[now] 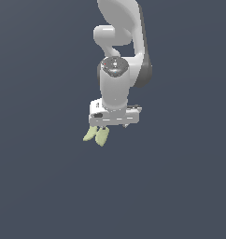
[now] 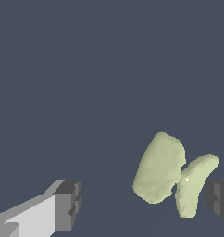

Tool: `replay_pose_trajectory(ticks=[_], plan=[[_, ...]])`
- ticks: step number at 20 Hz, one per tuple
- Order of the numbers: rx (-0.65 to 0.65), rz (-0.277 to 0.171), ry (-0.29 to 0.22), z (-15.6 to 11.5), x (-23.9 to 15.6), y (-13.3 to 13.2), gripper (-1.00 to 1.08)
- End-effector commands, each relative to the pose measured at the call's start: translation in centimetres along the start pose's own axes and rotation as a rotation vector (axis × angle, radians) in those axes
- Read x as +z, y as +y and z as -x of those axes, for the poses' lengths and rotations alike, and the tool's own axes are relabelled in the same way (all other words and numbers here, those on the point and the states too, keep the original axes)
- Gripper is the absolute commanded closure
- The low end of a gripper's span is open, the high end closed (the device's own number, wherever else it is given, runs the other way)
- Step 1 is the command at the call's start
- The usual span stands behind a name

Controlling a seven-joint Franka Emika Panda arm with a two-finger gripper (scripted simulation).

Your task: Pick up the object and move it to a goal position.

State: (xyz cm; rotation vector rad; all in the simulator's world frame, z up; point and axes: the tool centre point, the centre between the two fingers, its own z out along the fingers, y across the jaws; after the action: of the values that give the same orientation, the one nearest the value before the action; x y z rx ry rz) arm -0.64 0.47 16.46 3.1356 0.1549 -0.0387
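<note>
The object (image 1: 97, 135) is a small pale yellow-green item with two stubby tapered lobes. In the exterior view it sits just below the white gripper (image 1: 112, 122), toward that view's left. In the wrist view the object (image 2: 162, 169) lies between the two dark fingertips. It is much nearer one fingertip (image 2: 219, 199), and its thinner lobe almost touches that fingertip. The other fingertip (image 2: 67, 203) stands well apart from it. The gripper (image 2: 144, 203) is wide open and holds nothing. I cannot tell whether the object touches the near fingertip.
The white arm (image 1: 119, 42) rises above the gripper in the exterior view. A plain dark blue-grey surface (image 1: 40, 186) fills everything around. No other object or marker shows.
</note>
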Motion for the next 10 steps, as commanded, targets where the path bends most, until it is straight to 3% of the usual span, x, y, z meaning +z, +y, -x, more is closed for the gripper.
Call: replay_pose_trajectory(ticks=[1, 10], plan=[[-0.033, 0.001, 0.0, 0.1, 0.3, 0.3, -0.92], [-0.217, 0.006, 0.002, 0.8, 1.9, 2.1, -0.92]])
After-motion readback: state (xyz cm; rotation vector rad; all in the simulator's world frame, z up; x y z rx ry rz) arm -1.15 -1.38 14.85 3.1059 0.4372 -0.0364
